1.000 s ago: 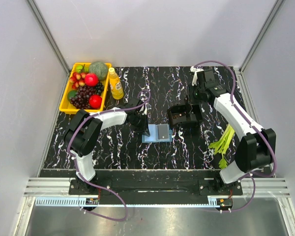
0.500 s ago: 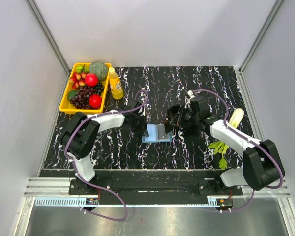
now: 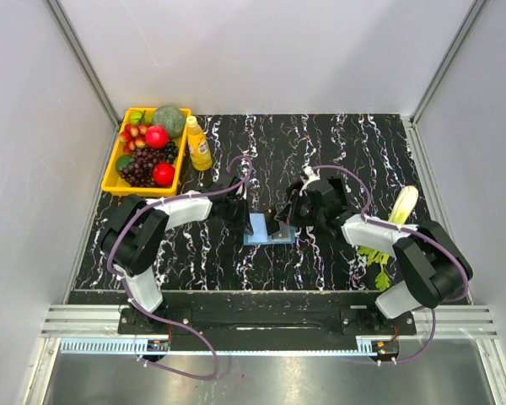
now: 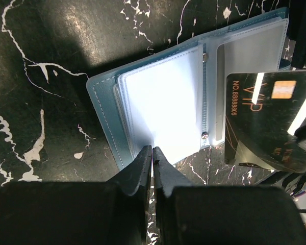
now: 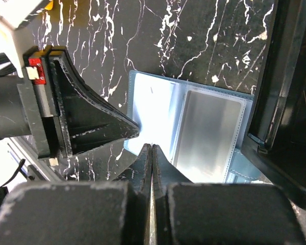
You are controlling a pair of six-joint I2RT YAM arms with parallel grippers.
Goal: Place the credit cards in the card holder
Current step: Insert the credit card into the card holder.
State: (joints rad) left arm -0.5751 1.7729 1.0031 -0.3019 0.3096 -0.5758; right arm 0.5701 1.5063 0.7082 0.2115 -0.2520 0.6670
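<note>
— Where is the card holder [image 3: 260, 230]?

— It lies open and flat on the black marbled table [image 3: 320, 135], between the two arms, with its clear sleeve pages facing up.

— And the left gripper [image 4: 152, 153]?

— It is at the card holder's left edge. Its jaws are closed to a hairline and the tips sit on the edge of a clear sleeve page. The page looks nipped between them and arches up a little from the blue cover.

— The right gripper [image 5: 151, 149]?

— It is over the card holder's right part, jaws fully together. It has a credit card [image 4: 268, 120] by one edge. The card is dark and glossy, with a gold chip and "VIP" printed on it. It hangs tilted just above the right-hand page, one long edge beside the inner edge of that page. Whether it touches the sleeve I cannot tell.

— Is anything inside the sleeves?

— There is too much glare on them to say.

— What else stands around the card holder?

— A black frame [image 5: 280, 102] is just past its right side, partly under the right arm. Green stalks [image 3: 378, 251] lie well to its right. Far off to its back left is a yellow tray [image 3: 139, 191] of fruit. A bottle [image 3: 198, 143] of orange drink stands beside the tray, on the side toward the card holder.
</note>
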